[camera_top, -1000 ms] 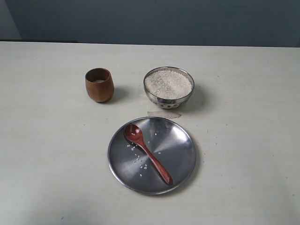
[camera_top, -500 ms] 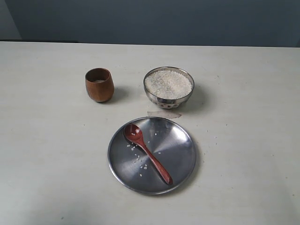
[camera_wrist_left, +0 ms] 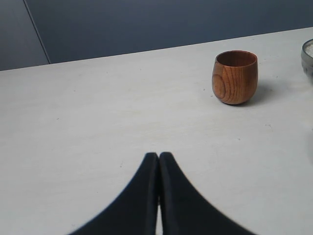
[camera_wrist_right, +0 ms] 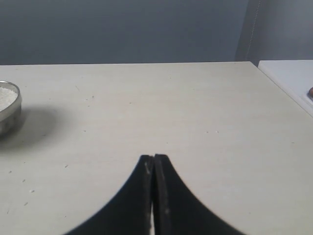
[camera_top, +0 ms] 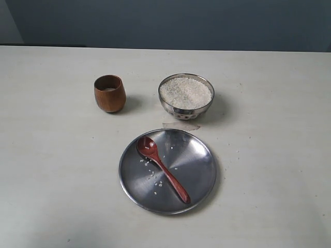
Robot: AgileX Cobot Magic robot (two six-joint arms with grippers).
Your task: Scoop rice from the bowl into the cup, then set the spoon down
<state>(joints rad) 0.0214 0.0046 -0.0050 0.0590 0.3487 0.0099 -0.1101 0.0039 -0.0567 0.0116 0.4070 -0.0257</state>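
Rice (camera_top: 185, 92) fills the bowl (camera_top: 178, 109) in a heaped white mass nearly up to the rim, and a few loose grains lie scattered on the plate (camera_top: 199, 173) and on the table (camera_top: 269, 155) beside it. From the right gripper (camera_wrist_right: 153, 157) the bowl sits out beyond the fingertips and well apart from them, with only one edge of it showing in the right wrist view. This claw is closed, its two dark fingers pressed together with nothing between them, well above bare tabletop. The spoon (camera_top: 163, 169) lies flat on the plate with its oval bowl towards the cup (camera_top: 109, 94) and its handle running away towards the plate's near rim; a grain or two rests in the spoon's bowl. Neither claw touches the spoon, and neither wrist view shows it. The cup stands upright on the table, beyond the tips of the left gripper (camera_wrist_left: 159, 155) and well apart from them, and the steel bowl stands further off on the cup's other side. The left claw is closed too, finger against finger and holding nothing, over the pale tabletop. Neither arm shows in the exterior view.
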